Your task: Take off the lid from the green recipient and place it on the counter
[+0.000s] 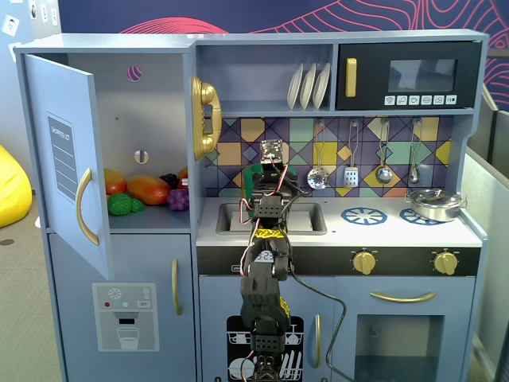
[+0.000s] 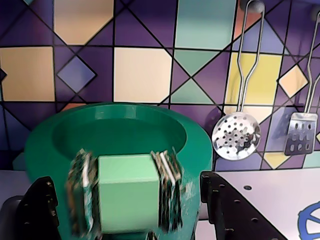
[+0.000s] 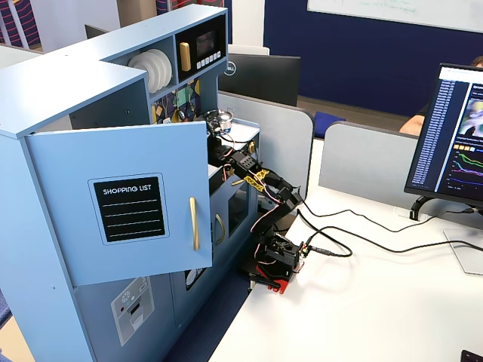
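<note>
In the wrist view the green recipient (image 2: 45,145) fills the lower middle, dark green, with its lighter green strap handle (image 2: 127,192) facing me. Inside its rim lies a flat dark green surface (image 2: 120,132), a little sunken; I cannot tell whether this is the lid. My gripper (image 2: 130,210) is open, with one black finger (image 2: 37,210) left of the recipient and the other (image 2: 222,200) right of it, both apart from it. The grey-white counter (image 2: 270,185) lies to the right. In a fixed view my arm (image 1: 266,239) reaches over the counter (image 1: 342,231) and hides the recipient.
A slotted spoon (image 2: 235,135) and a spatula (image 2: 300,132) hang on the tiled back wall. A steel pot (image 1: 433,204) sits on the right burner. The sink (image 1: 306,216) lies behind my arm. The fridge door (image 1: 67,159) stands open at the left.
</note>
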You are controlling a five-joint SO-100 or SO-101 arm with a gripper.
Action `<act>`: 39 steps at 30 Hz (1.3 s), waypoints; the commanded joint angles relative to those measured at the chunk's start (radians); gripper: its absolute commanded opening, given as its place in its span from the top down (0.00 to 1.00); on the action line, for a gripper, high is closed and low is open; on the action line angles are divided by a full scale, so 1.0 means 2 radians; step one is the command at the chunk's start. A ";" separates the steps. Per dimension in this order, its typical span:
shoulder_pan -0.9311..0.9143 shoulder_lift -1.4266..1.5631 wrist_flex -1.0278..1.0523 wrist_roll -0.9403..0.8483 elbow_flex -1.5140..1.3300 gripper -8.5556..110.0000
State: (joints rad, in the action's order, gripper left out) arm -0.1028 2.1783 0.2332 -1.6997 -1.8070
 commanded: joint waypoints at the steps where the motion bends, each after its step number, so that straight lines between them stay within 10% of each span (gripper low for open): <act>1: 0.012 -0.018 -0.018 0.014 0.054 0.71; 8: 0.035 -0.015 -0.012 0.016 0.046 0.93; 39: -0.217 -0.017 -0.239 0.001 -0.147 0.93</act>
State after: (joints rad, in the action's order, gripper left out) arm -0.5062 2.1092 -0.1227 -1.7073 -2.0295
